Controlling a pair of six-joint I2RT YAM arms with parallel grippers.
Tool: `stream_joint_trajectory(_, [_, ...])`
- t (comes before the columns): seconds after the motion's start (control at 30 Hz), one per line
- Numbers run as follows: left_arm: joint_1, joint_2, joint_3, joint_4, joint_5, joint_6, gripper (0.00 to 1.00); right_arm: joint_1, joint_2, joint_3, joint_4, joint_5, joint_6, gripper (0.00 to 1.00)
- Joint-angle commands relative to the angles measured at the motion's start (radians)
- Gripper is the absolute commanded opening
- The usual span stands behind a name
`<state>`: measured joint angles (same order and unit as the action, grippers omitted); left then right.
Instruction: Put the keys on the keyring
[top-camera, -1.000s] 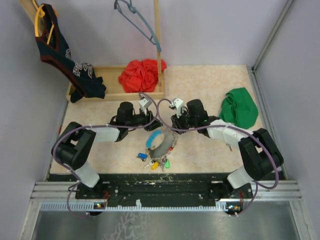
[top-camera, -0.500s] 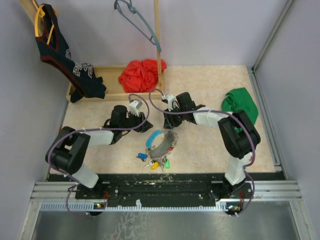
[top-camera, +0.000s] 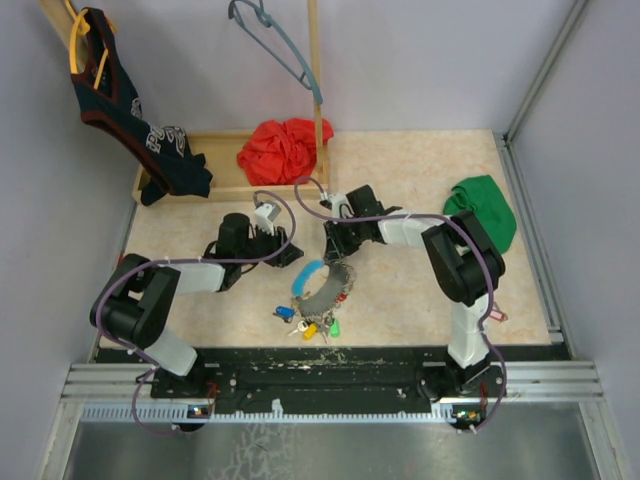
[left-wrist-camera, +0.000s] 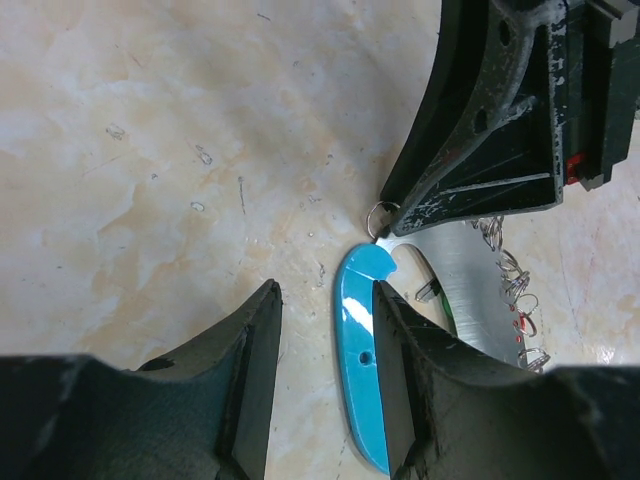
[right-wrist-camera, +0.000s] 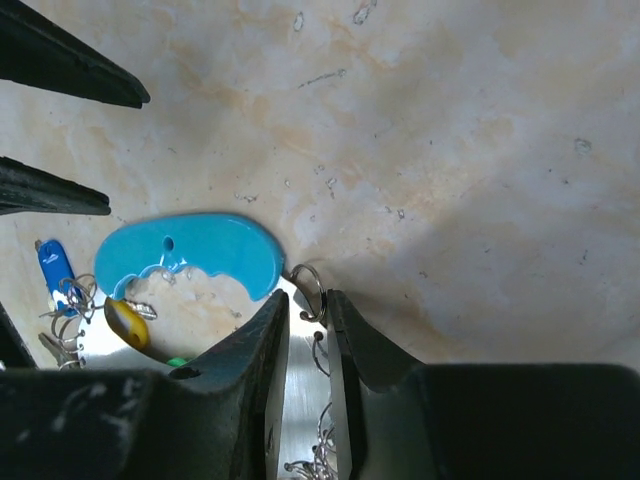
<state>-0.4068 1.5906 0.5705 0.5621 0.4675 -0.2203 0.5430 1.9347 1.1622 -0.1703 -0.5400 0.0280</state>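
Keyring (top-camera: 320, 290) flat on the counter (top-camera: 420, 300), blue section partly hidden behind a finger of the left gripper (left-wrist-camera: 323, 295) — jaws half open above and beside it; right gripper (right-wrist-camera: 308, 300) narrow around the grey end, cannot tell whether clamped; nearer, keys (top-camera: 310, 322) bunched, blurred

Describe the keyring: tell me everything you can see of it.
The keyring is a large hoop lying flat on the table: a broad grey, metal-looking band plus one glossy, plastic-looking light-blue section with a small hole. A gap shows where blue meets grey. Small wire rings hang on the band. The right claw straddles the band beside that gap; whether it grips is unclear.
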Motion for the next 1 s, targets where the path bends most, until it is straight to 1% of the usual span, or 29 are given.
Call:
stream_joint_trajectory(0.0, [0.012, -0.018, -0.016, 0.052, 0.036, 0.018, 0.47, 0.008, 0.019, 0.061, 0.008, -0.058, 0.003, 0.21])
stream_joint_trajectory(0.07, [0.017, -0.020, -0.021, 0.058, 0.039, 0.015, 0.47, 0.010, 0.022, 0.068, 0.003, -0.066, 0.002, 0.20])
stream_joint_trajectory(0.1, [0.018, -0.021, -0.023, 0.063, 0.044, 0.014, 0.47, 0.009, 0.024, 0.072, -0.002, -0.068, -0.001, 0.18])
stream_joint_trajectory(0.13, [0.019, -0.020, -0.024, 0.068, 0.051, 0.012, 0.47, 0.010, 0.024, 0.073, -0.004, -0.069, -0.004, 0.15])
stream_joint_trajectory(0.23, [0.024, -0.022, -0.027, 0.088, 0.071, 0.012, 0.47, 0.009, 0.016, 0.078, -0.004, -0.069, -0.009, 0.00])
stream_joint_trajectory(0.4, [0.030, -0.034, -0.034, 0.105, 0.098, 0.024, 0.47, 0.009, -0.009, 0.086, 0.002, -0.085, -0.036, 0.00])
stream_joint_trajectory(0.5, [0.037, -0.036, -0.036, 0.119, 0.137, 0.039, 0.47, 0.010, -0.046, 0.074, 0.013, -0.080, -0.065, 0.00])
stream_joint_trajectory(0.7, [0.051, 0.003, -0.008, 0.142, 0.282, 0.131, 0.46, 0.016, -0.095, 0.068, 0.011, -0.088, -0.153, 0.00])
stream_joint_trajectory(0.87, [0.075, 0.052, 0.015, 0.183, 0.385, 0.165, 0.45, 0.030, -0.142, 0.033, 0.046, -0.097, -0.222, 0.00])
stream_joint_trajectory(0.97, [0.077, 0.058, 0.021, 0.190, 0.426, 0.169, 0.45, 0.031, -0.203, 0.004, 0.089, -0.104, -0.253, 0.00])
